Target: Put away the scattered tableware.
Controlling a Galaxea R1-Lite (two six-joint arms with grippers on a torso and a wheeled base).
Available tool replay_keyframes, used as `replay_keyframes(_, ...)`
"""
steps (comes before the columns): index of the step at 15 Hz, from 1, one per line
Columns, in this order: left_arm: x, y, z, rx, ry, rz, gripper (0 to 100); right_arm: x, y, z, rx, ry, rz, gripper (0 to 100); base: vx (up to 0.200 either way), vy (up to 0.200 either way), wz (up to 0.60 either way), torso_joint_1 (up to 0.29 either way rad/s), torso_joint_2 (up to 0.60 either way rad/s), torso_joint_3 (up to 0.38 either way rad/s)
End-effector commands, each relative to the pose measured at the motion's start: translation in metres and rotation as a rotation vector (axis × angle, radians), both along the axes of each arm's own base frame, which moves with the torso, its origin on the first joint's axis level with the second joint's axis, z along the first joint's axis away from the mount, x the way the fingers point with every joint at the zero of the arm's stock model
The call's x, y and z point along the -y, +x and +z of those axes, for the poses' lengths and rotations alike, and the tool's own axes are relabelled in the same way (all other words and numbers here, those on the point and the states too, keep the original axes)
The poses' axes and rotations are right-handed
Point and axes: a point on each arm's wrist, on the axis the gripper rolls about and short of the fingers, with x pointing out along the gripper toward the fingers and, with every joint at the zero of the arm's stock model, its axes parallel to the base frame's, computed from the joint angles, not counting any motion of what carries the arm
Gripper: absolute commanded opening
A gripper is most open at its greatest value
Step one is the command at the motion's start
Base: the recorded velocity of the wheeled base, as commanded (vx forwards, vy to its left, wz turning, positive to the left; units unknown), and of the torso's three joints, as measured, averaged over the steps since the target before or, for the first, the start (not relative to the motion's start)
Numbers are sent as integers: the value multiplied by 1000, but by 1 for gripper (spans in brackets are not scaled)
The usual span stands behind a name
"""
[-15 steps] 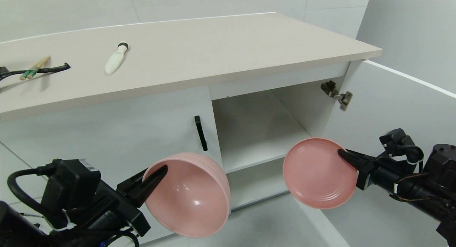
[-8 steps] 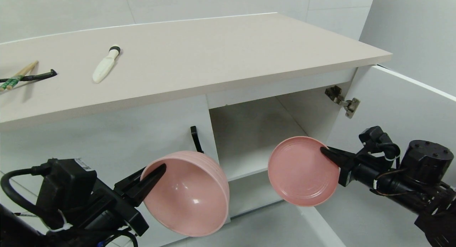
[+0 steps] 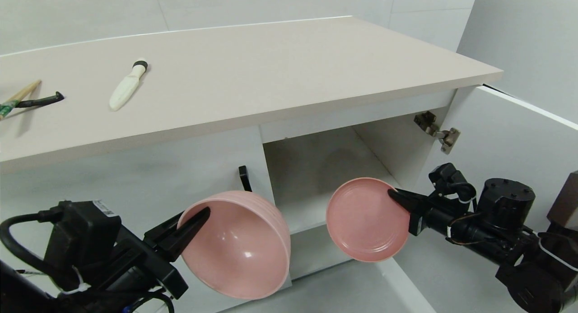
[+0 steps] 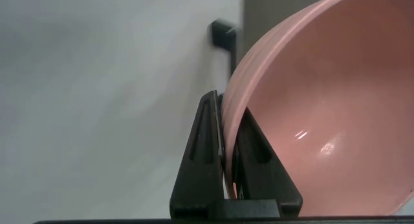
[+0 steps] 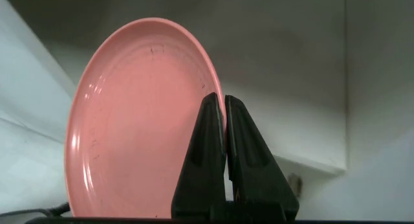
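**STOWING STEP: PLATE + BOWL AT THE CUPBOARD MOUTH**

Judging by the layout, the robot is working the put-away leg: both arms are holding crockery in front of the open white cupboard bay (image 3: 316,164). The right gripper (image 3: 393,195) is clenching the rim of a shallow round pink plate (image 3: 363,227), fingers nearly closed w/ just the rim between them. The plate is hanging on edge just outside the bay's mouth, toward its hinge side, and apparently clear of the shelf. The left gripper (image 3: 204,212) is pinching the wall of a deep ribbed pink bowl (image 3: 239,249) the same way, one finger inside, one outside. The bowl is tipping sideways in front of the closed white door (image 3: 135,186) beside the bay, near its black handle (image 3: 244,177).

Next move, prob.: the R arm is needing to go deeper into the bay, level the plate over the white inner shelf (image 3: 307,204), then let go, minding the swung-out door (image 3: 501,137). Bowl after that.

Above the bay, on the beige countertop (image 3: 271,69), a cream-coloured utensil w/ a black band (image 3: 126,86) and wooden chopsticks (image 3: 16,98) are lying unstowed, so the task is looking approx. partway.
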Motion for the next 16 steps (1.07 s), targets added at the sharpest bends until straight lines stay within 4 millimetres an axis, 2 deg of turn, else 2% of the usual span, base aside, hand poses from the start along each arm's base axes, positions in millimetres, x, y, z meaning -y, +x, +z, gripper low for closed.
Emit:
replay_keyframes(1, 0, 0, 0, -1, 1, 1, 0, -10, 7, -6, -11, 13, 21, 0, 0, 0, 0, 0, 0, 0)
replay_keyframes(4, 0, 0, 0, -1, -1, 2, 0, -24, 19, -13, -14, 33, 49, 0, 0, 0, 0, 0, 0, 0)
replay_keyframes(6, -1, -2, 3, 11, -13, 2, 0, -27, 24, -21, -29, 28, 50, 0, 200, 0, 0, -2, -5, 5)
replay_keyframes(8, -2, -3, 4, 16, -16, 0, 0, -28, 27, -27, -40, 25, 50, 0, 0, 0, 0, 0, 0, 0)
replay_keyframes(16, -4, -7, 9, 48, -26, 0, 0, -39, 55, -30, 13, 60, 51, 0, 0, 0, 0, 0, 0, 0)
